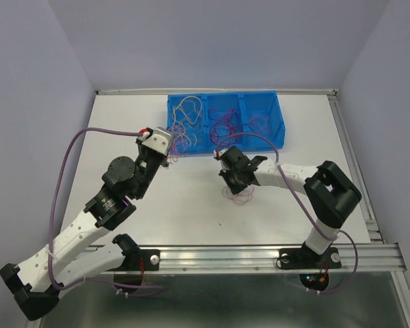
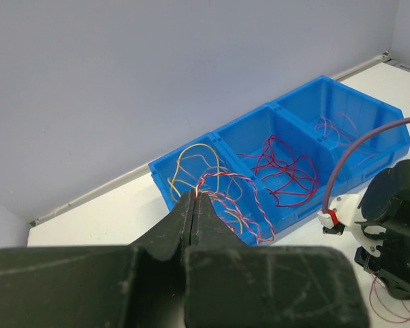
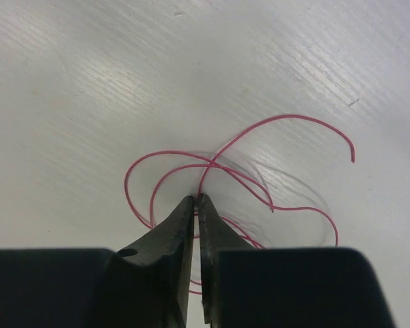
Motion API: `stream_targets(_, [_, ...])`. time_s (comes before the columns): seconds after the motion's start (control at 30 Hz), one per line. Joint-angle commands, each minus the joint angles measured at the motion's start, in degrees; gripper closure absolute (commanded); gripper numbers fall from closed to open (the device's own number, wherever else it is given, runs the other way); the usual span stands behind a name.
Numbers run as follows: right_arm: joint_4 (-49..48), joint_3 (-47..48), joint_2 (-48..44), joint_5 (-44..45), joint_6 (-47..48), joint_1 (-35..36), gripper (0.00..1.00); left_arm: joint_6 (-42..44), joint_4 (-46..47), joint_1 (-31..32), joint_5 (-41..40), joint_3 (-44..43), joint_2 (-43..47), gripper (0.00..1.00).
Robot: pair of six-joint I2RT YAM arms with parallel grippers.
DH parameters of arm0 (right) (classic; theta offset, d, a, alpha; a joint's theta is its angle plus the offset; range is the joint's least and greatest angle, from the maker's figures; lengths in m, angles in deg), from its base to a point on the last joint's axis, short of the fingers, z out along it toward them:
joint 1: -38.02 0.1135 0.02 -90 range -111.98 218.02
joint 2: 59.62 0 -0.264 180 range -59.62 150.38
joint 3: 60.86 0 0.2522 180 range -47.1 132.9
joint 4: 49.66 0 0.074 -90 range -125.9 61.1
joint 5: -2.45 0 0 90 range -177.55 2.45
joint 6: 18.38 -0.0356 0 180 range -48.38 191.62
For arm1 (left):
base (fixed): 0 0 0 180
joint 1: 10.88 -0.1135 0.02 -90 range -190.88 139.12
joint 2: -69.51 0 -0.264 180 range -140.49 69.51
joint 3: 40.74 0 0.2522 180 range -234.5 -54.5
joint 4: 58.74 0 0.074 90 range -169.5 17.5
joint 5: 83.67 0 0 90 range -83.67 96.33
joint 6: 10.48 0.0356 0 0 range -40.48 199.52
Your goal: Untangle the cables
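You find most of the cables (image 2: 280,167) in the blue bin (image 1: 281,130) at the far side of the table (image 1: 123,123). The cream-white and yellow ones are in its left compartment, the dark red ones in the middle, and the orange-pink ones in the right.

A twisted bunch (image 2: 242,195) of red and white strands hangs in the air high above the table, with the bin behind it. It ends at the tips of your left tool (image 2: 195,198), whose fingers are pressed together and clamp that bunch.

One pink cable (image 3: 287,117) lies apart from the rest on the bare table in front of the bin, in loose overlapping loops with one free end curling away to the right. Your right tool (image 3: 195,199) points down at the middle of those loops. Its fingers are drawn in to a thin slit, and a strand of the pink cable runs straight into the tips, so it is pinched there.

The two tools are at different heights, left high in front of the bin's left compartment and right low in front of the middle one.
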Motion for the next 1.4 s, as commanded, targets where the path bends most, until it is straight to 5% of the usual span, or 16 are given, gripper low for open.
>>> stream_targets(0.0, [1.2, 1.65, -3.23, 0.76, 0.15, 0.4, 0.94, -0.03, 2.13, 0.14, 0.2, 0.42, 0.78, 1.0])
stream_targets(0.4, [-5.48, -1.43, -20.81, -1.17, -2.4, 0.4, 0.99, -0.3, 1.95, 0.05, 0.37, 0.24, 0.87, 1.0])
stream_targets(0.43, [-5.57, -1.52, -21.26, -1.7, -2.66, 0.4, 0.62, -0.3, 1.87, 0.05, 0.29, 0.24, 0.78, 1.0])
stream_targets(0.47, [-5.48, -2.22, -21.35, -3.61, -2.23, 0.4, 0.38, -0.3, 1.87, 0.05, 0.28, 0.33, 0.78, 1.0])
stream_targets(0.53, [-4.0, -2.84, -19.34, -4.25, -1.44, 0.4, 0.03, -0.21, 1.87, 0.05, 0.37, 0.33, 0.6, 1.0])
stream_targets(0.57, [-3.99, -2.58, -18.2, -4.16, -1.0, 0.4, 0.0, -0.3, 1.87, 0.05, 0.37, 0.24, 0.6, 1.0])
stream_targets(0.77, [1.9, 0.24, -7.56, -0.04, 1.46, 0.84, 0.0, -0.04, 1.78, 0.05, 0.63, 0.33, 0.42, 1.0])
stream_targets(1.0, [2.25, -1.34, -7.29, -1.44, 4.28, 1.54, 0.0, -0.21, 1.51, 0.05, 1.34, 0.33, 1.04, 1.0])
stream_targets(1.13, [4.97, -0.29, -3.25, -2.4, 4.1, 2.33, 0.12, -0.12, 1.43, 0.05, 1.16, 0.24, 1.13, 1.0])
stream_targets(1.37, [7.52, 0.24, 1.5, -1.09, 3.75, 3.92, 0.17, -0.21, 1.25, 0.05, 1.25, 0.07, 1.04, 1.0])
